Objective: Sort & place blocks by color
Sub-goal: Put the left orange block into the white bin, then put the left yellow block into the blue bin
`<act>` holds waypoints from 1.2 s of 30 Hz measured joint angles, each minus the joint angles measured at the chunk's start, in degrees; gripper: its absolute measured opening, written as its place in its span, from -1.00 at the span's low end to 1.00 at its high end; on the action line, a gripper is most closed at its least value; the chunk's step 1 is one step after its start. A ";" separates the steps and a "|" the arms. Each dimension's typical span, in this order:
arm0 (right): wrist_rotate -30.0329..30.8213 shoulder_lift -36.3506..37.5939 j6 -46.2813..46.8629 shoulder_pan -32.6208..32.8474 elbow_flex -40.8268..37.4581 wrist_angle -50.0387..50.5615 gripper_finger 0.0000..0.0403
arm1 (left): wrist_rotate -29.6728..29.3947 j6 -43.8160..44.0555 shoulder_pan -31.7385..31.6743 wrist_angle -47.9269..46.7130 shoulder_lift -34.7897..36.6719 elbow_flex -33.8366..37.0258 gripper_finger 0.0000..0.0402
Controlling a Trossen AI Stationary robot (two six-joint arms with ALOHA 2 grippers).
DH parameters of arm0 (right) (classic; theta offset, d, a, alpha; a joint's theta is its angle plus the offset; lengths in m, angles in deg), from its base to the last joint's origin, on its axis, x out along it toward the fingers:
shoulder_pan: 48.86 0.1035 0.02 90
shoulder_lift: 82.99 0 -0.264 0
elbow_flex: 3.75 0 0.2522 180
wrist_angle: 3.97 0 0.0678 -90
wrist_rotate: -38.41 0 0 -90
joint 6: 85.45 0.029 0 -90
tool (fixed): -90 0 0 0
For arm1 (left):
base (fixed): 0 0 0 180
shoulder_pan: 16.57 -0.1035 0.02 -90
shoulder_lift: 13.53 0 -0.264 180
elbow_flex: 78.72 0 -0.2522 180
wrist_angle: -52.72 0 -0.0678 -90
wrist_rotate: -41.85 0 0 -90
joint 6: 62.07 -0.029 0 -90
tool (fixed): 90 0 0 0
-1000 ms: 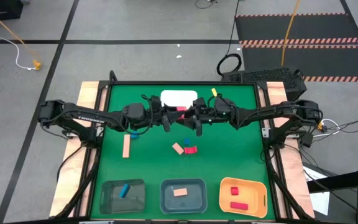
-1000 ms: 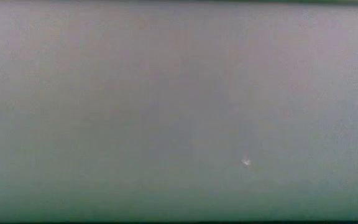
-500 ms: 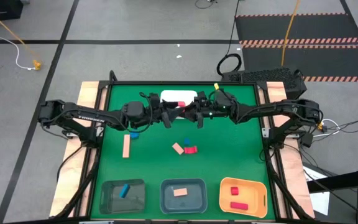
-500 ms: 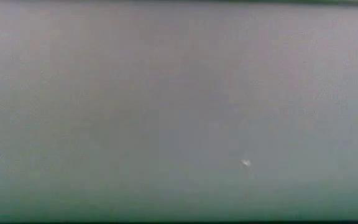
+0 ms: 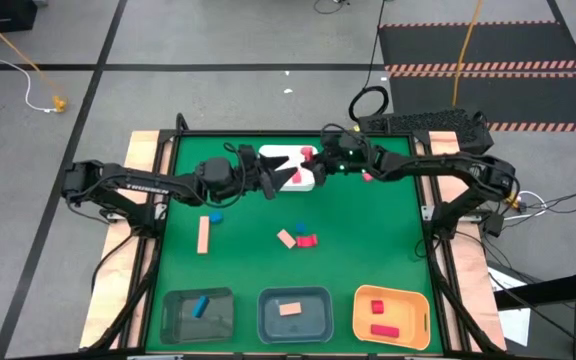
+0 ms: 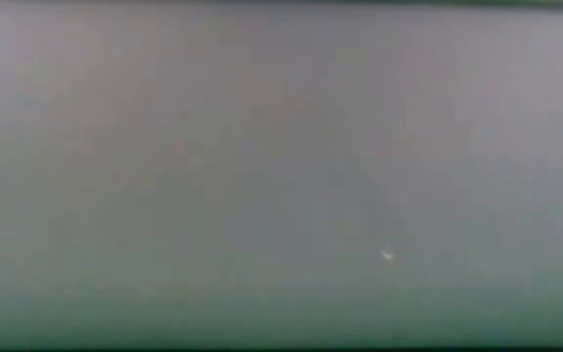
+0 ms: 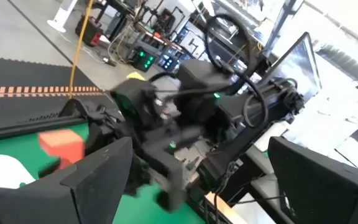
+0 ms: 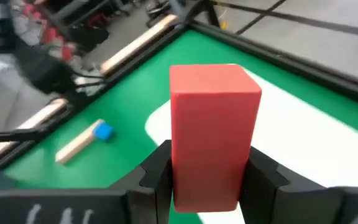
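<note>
A red block (image 8: 213, 134) stands upright between the fingers of my right gripper (image 8: 210, 186), which is shut on it above the white tray (image 8: 303, 143) at the table's far middle. In the high view this gripper (image 5: 311, 162) and block (image 5: 307, 154) are over the tray (image 5: 286, 157). My left gripper (image 5: 286, 178) stands open just left of them, fingers (image 7: 98, 180) wide apart and level, holding nothing. On the green mat lie a tan bar (image 5: 203, 234), a blue cube (image 5: 216, 213), and a tan (image 5: 286, 238), a blue (image 5: 301, 228) and a red block (image 5: 308, 241). My right gripper pinches the red block's lower part (image 8: 185, 180) between its two fingers, one on each of two opposite sides. The block stands on end above the fingers, lifted clear over the white tray.
Three bins line the near edge: a clear grey one (image 5: 173, 318) with a blue block, a grey-blue one (image 5: 268, 318) with a tan block, an orange one (image 5: 413, 318) with red blocks. The low view shows only grey blur. Both arms meet closely at the far middle.
My left gripper has opened and let go of the red block, staying where it was. My right gripper has shut on that block and swung with it toward the table's far edge, over the white tray, tipping a little downward.
</note>
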 joint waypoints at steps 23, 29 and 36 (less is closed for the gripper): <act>0.07 -9.37 -1.45 2.02 0.04 -9.55 -0.20 | 9.26 8.34 0.13 1.47 0.00 0.00 0.88; -0.11 -9.28 -0.61 1.89 0.04 -9.61 0.04 | 19.45 8.80 0.14 -0.43 0.00 -0.02 0.88; -1.90 -5.88 -0.54 1.76 0.01 -8.16 0.31 | 26.31 8.68 -1.99 -12.70 0.00 -0.02 0.87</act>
